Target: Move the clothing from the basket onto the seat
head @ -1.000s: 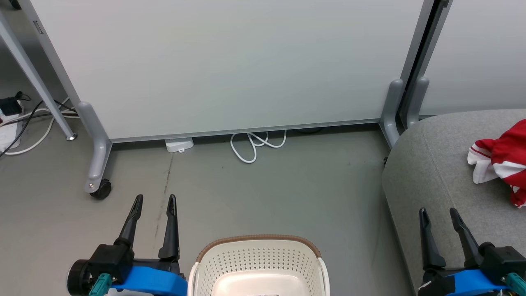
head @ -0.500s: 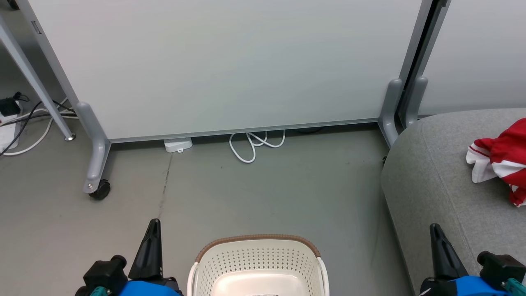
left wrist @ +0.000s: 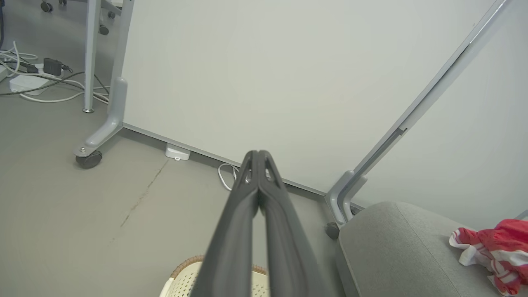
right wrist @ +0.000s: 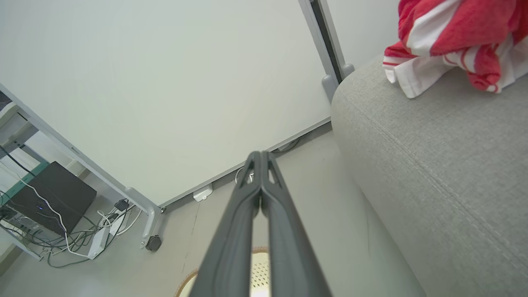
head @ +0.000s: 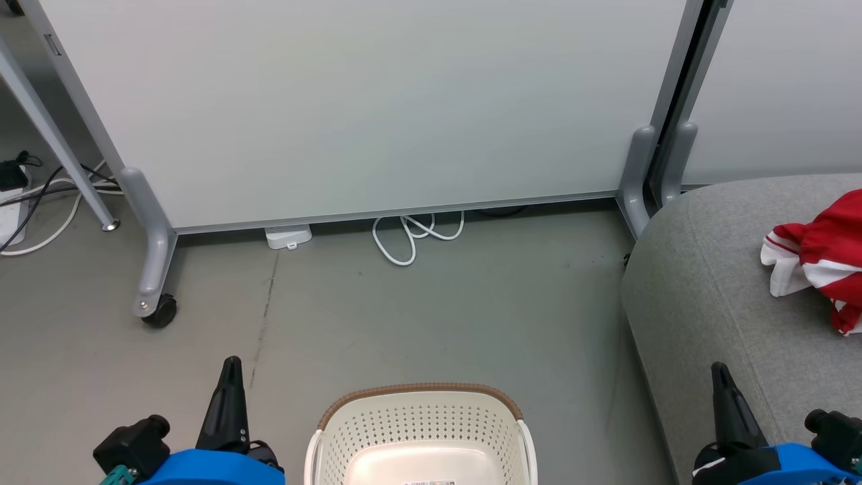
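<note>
One unreadable label (head: 431, 482) in the basket (head: 421, 412); clothing (head: 820, 252) on the seat (head: 707, 289).

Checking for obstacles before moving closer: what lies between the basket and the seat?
Nothing stands there. Between the basket and the seat there is just bare grey floor, as the head view shows.

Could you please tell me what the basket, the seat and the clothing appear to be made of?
The basket looks like cream moulded plastic, smooth with a slight sheen and rows of holes. Its brown rim looks woven, perhaps imitation.
The seat is matte grey upholstery fabric, with a visible weave and a stitched seam.
The clothing is soft red-and-white cloth, crumpled into folds, possibly jersey knit.
</note>
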Motion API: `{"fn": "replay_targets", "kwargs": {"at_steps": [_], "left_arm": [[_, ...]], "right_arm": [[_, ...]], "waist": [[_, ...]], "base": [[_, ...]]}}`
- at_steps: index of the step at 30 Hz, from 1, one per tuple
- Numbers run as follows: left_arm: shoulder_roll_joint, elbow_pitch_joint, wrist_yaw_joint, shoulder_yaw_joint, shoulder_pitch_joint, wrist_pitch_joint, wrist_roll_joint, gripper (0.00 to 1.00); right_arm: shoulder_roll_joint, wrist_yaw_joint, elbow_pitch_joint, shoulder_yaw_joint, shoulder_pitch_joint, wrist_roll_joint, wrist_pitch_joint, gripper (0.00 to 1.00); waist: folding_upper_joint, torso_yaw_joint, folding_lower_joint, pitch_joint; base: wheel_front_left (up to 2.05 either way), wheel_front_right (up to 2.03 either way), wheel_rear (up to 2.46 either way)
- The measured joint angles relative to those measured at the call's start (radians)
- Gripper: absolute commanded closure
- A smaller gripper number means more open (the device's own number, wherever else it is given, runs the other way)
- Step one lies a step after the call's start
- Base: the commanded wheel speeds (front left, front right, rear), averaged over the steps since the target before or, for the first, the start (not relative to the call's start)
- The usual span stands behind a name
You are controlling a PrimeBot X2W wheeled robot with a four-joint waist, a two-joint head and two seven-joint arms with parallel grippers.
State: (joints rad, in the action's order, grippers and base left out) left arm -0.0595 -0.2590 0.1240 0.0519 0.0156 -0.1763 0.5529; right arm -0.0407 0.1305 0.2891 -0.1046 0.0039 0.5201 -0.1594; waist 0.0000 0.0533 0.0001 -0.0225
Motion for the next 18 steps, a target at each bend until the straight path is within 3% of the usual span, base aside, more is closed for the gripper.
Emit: {"fn": "replay_targets", "kwargs": {"at_steps": [18], "left_arm": [[-0.006, 0.002, 0.000, -0.026, -0.027, 0.061, 0.273, 1.00]], "right_arm": [[-0.001, 0.000, -0.011, -0.001, -0.022, 0.271, 0.064, 1.00]], "waist": [[0.0000, -0.009, 0.0000, 0.004]], "base": [[0.00, 0.00, 0.00]]}}
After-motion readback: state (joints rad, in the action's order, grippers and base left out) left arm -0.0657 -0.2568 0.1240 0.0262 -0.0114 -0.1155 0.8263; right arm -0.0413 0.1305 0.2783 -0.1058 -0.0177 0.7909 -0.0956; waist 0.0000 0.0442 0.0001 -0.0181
